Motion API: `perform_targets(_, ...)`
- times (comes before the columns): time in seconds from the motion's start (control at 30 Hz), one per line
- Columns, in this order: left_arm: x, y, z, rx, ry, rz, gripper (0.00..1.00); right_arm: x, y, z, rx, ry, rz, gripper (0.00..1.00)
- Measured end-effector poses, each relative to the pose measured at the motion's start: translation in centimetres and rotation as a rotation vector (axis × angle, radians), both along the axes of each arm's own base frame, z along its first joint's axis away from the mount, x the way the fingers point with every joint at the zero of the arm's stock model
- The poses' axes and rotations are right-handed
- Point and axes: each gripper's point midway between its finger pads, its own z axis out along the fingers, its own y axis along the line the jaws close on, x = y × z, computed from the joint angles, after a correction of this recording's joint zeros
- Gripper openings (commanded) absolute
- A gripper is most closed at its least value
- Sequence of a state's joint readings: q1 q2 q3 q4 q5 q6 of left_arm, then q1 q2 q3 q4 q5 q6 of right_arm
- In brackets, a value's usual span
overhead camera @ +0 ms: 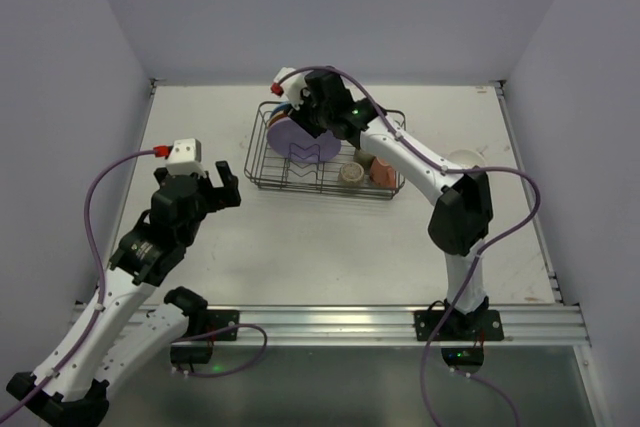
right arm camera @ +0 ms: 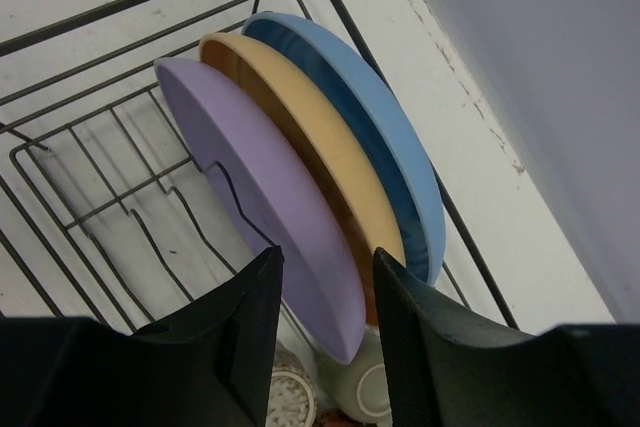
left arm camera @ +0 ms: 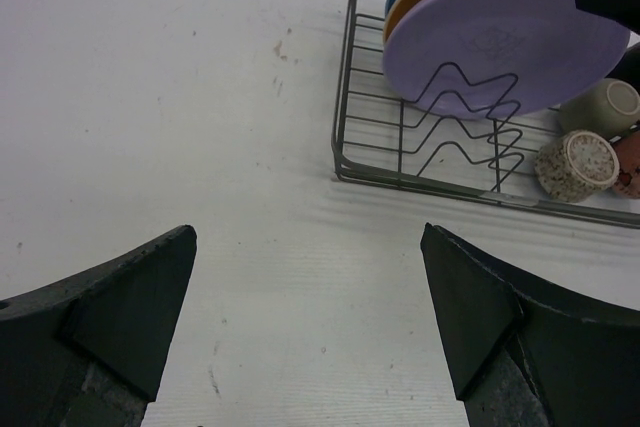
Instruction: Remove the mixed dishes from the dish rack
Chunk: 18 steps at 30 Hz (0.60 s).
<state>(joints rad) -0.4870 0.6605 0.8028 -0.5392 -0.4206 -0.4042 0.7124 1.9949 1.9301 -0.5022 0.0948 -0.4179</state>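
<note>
The black wire dish rack (overhead camera: 262, 172) stands at the table's far middle. Three plates stand upright in it: purple (right arm camera: 270, 197) in front, then yellow-orange (right arm camera: 310, 137), then blue (right arm camera: 385, 137). My right gripper (right arm camera: 327, 254) is open over the rack, its jaws on either side of the purple plate's upper edge without closing on it. An olive cup (right arm camera: 365, 392) and a speckled beige cup (right arm camera: 290, 397) lie below it. My left gripper (left arm camera: 307, 232) is open and empty over the bare table, left of the rack (left arm camera: 345, 127).
A pink cup (overhead camera: 383, 175) lies in the rack's right end beside the beige cup (overhead camera: 352, 173). A pale round shape (overhead camera: 462, 157) shows on the table behind the right arm's elbow. White walls enclose the table on three sides.
</note>
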Motion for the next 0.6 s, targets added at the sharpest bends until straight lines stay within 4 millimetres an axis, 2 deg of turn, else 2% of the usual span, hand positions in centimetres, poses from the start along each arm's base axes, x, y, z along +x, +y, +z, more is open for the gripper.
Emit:
perform_targets(0.2, 0.02, -0.10, -0.07, 0.002, 0.003, -0.006, 1.00, -0.07, -0.03, -1.24, -0.025, 0.024, 0.005, 0.41)
perform_targets(0.6, 0.01, -0.10, -0.06, 0.002, 0.003, -0.006, 1.00, 0.15, 0.34, -1.16, -0.026, 0.020, 0.014, 0.34)
